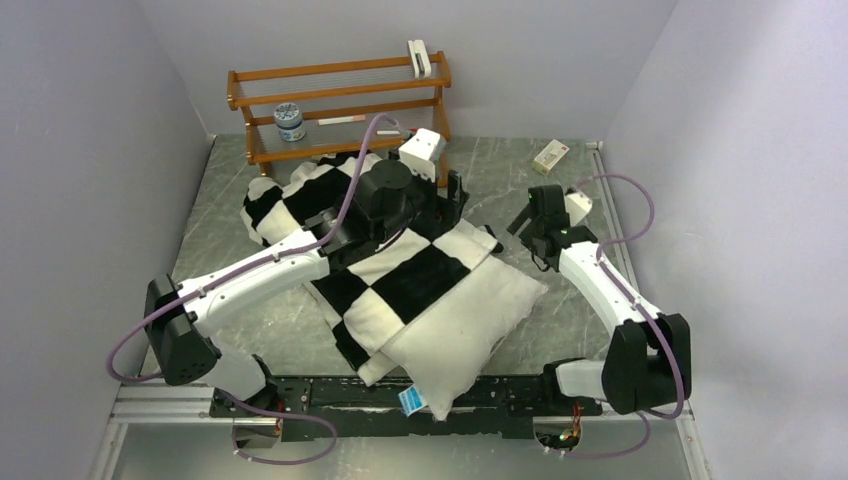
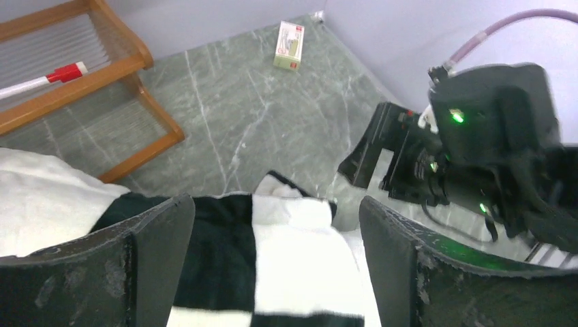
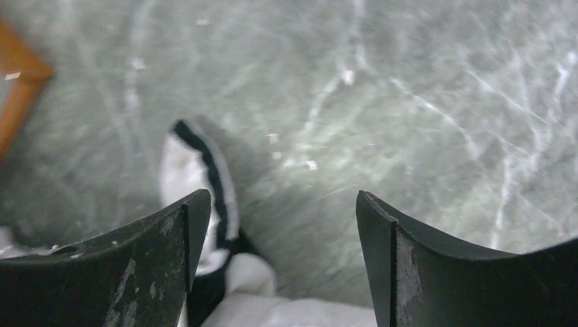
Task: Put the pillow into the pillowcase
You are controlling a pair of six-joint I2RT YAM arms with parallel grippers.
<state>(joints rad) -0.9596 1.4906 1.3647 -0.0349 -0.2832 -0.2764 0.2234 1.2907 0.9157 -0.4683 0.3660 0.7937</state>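
Two white-and-black robot arms, the left arm (image 1: 260,275) and the right arm (image 1: 600,285), carry two black two-finger grippers, the left gripper (image 2: 276,208) and the right gripper (image 3: 279,204). At centre: one plump plain white pillow (image 1: 470,320) and one plush black-and-white checkered pillowcase (image 1: 420,270). Upper left holds one brown wooden slatted rack (image 1: 330,70) with one small blue-labelled jar (image 1: 290,121), one white red-capped marker (image 1: 343,120) and one white plastic piece (image 1: 419,58) on it; upper right has one small cardboard box (image 1: 551,156).

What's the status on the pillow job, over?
Left gripper open above the pillowcase. Right gripper open, empty, beside its corner. Pillow partly covered, near end exposed. Wooden rack close behind the cloth.
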